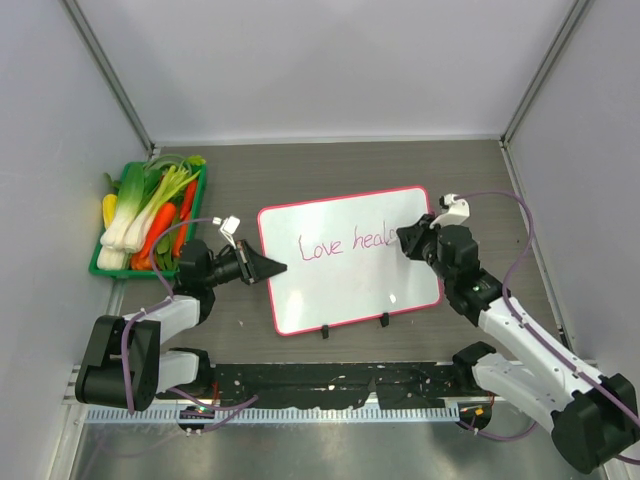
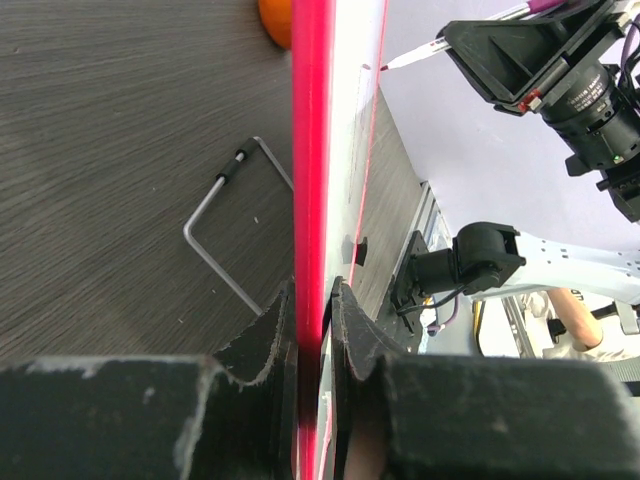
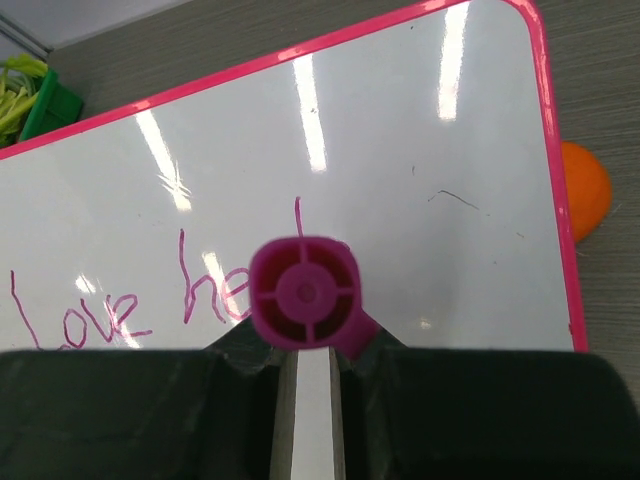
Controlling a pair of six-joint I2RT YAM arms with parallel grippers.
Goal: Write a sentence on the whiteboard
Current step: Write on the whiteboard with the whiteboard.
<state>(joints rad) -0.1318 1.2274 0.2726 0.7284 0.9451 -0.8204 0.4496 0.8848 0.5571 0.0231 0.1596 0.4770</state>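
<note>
the whiteboard (image 1: 350, 262) sits at the middle of the table (image 1: 300, 180), its left edge pinched in the jaws of the left gripper (image 1: 268, 268). the right gripper (image 1: 408, 238) squeezes a pink marker (image 3: 303, 292) between its jaws, tip at the board by the words "love heal". a green vegetable crate (image 1: 97, 268) stands far left.

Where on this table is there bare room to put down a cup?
Bare table runs behind the whiteboard up to the back wall, and a narrow strip lies between its feet and the black rail. Crowded: between the basket and the board, where the left gripper clamps it, and the right side under the right arm.
</note>
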